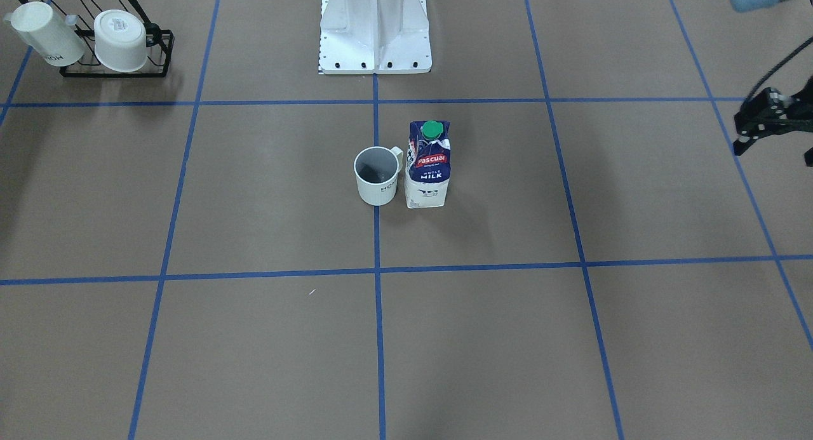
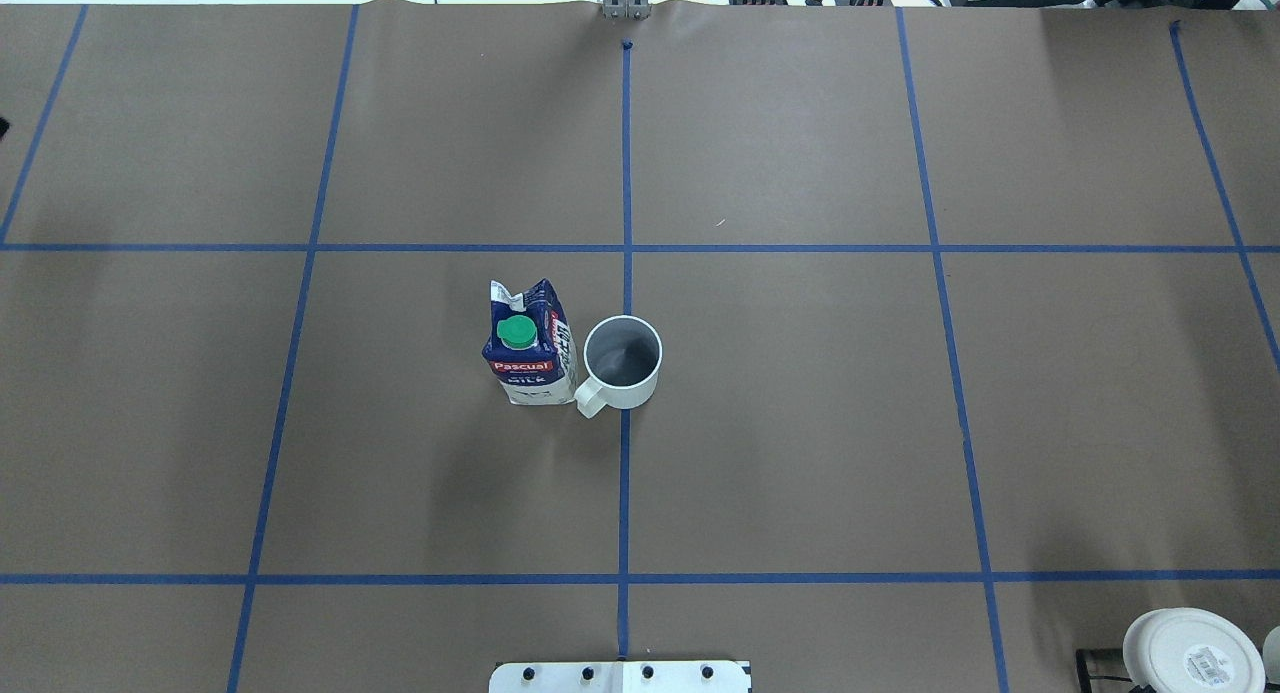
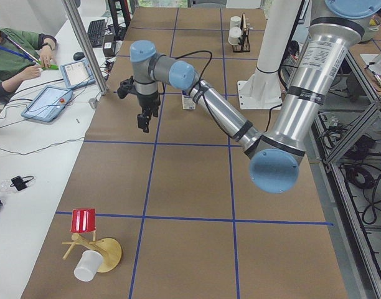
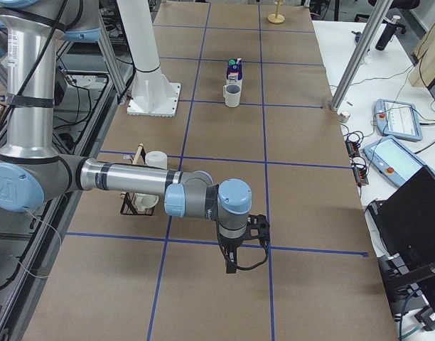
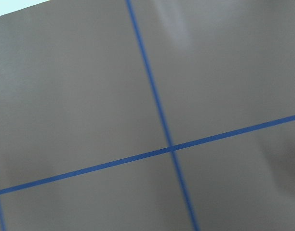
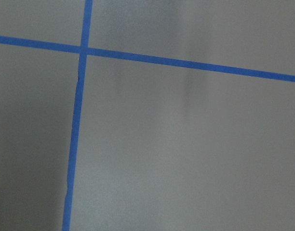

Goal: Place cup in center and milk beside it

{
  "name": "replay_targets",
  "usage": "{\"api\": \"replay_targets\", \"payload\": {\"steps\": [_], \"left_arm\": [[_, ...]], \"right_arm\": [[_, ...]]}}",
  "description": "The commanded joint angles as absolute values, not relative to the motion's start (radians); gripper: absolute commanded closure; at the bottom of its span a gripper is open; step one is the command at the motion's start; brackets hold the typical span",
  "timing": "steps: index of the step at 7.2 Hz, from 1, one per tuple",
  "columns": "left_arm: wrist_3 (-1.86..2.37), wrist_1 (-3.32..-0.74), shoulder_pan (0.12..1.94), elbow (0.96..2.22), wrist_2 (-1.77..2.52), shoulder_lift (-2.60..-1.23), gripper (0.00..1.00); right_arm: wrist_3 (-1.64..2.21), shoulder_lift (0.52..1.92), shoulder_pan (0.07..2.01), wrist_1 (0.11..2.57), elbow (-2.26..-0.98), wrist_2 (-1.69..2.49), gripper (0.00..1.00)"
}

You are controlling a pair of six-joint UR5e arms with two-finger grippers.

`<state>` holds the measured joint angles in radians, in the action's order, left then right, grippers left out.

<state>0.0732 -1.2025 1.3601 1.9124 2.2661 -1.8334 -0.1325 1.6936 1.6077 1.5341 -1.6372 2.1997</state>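
The cup (image 1: 378,176) is a small white mug with a grey inside. It stands upright on the blue tape line at the center (image 1: 376,237) of the brown surface. It also shows in the overhead view (image 2: 622,363). The milk (image 1: 429,164) stands upright right beside the cup's handle, on my left side of it (image 2: 527,348). My left gripper (image 1: 742,141) hangs above the table far to my left, away from both things; it is open. My right gripper (image 4: 235,261) shows only in the exterior right view, far to my right; its state is unclear.
A black wire rack (image 1: 159,53) holds two other white mugs at my right rear. The robot's white base (image 1: 375,40) stands behind the cup. A wooden stand with a red cup and a white cup (image 3: 91,249) is at the table's left end. An operator (image 3: 16,59) sits beyond the far edge.
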Motion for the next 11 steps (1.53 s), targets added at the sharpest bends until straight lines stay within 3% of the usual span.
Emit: {"api": "replay_targets", "payload": {"steps": [1, 2, 4, 7, 11], "left_arm": [[0.006, -1.424, 1.460, 1.755, 2.273, -1.670, 0.01], [0.006, -1.540, 1.483, 1.715, 2.278, -1.578, 0.01], [0.015, -1.572, 1.508, 1.782, 2.281, -1.467, 0.01], [0.006, -1.575, 1.500, 1.789, 2.269, -1.463, 0.01], [0.012, -1.571, 1.502, 1.789, 2.269, -1.457, 0.01]], "right_arm": [[-0.132, 1.692, 1.608, 1.532, -1.644, 2.200, 0.00], [-0.129, 1.693, 1.608, 1.535, -1.644, 2.204, 0.00], [-0.123, 1.692, 1.608, 1.534, -1.652, 2.210, 0.00], [-0.132, 1.703, 1.608, 1.532, -1.651, 2.339, 0.00], [-0.132, 1.723, 1.609, 1.535, -1.710, 2.206, 0.00]]}}
